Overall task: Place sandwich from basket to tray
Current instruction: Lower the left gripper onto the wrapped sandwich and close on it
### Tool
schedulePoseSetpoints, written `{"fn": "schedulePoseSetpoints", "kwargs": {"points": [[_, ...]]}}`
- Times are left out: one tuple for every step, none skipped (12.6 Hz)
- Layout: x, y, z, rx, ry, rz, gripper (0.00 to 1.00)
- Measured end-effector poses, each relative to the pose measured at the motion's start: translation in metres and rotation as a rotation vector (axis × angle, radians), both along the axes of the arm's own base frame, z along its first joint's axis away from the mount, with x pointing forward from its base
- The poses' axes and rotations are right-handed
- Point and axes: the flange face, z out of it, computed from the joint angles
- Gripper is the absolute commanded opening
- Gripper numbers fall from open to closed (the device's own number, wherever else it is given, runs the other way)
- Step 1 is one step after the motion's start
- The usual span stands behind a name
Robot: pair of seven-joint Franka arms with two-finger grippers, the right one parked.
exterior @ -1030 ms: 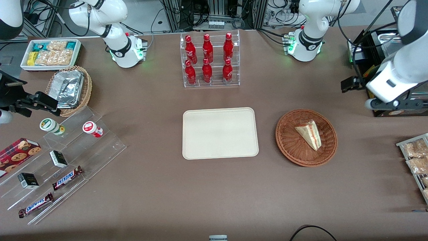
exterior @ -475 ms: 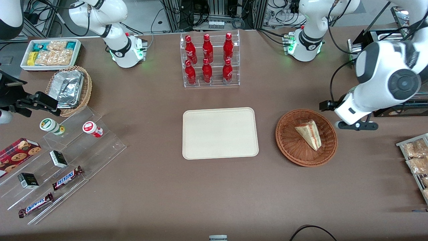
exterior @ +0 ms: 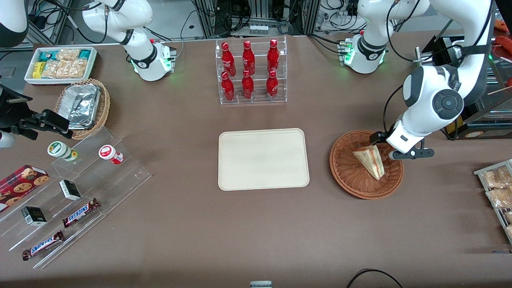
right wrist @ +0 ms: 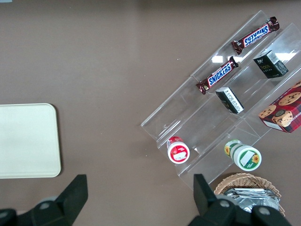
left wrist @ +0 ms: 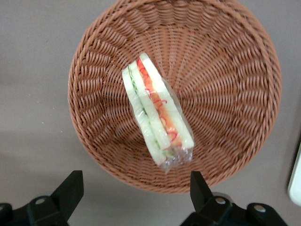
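Reddish-brown wicker basket on the bench, holding 1 wrapped sandwich at its middle. Gripper poised above the rim, fingers spread wide, holding nothing. Cream tray beside, bare. Grasp, lift, transfer all remaining.

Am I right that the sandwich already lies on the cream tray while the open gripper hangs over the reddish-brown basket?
Not quite. The sandwich lies in the basket, not on the tray, which holds nothing, as the front view shows. The rest holds: the gripper is open above the basket, as the left wrist view shows.
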Motion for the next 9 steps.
{"fn": "schedulePoseSetpoints", "kwargs": {"points": [[0.0, -0.005, -0.002, 0.004, -0.022, 0.068, 1.0], [-0.001, -0.009, -0.004, 0.005, -0.046, 0.127, 1.0], [-0.003, -0.013, -0.009, 0.004, -0.069, 0.194, 1.0], [-0.005, -0.015, -0.015, 0.003, -0.087, 0.266, 1.0], [-0.008, -0.015, -0.022, 0.004, -0.097, 0.344, 1.0], [-0.01, -0.017, -0.029, 0.009, -0.092, 0.419, 1.0], [-0.011, -0.02, -0.035, 0.015, -0.086, 0.487, 1.0], [-0.011, -0.023, -0.041, 0.019, -0.083, 0.543, 1.0], [-0.01, -0.025, -0.047, 0.019, -0.086, 0.59, 1.0]]}}
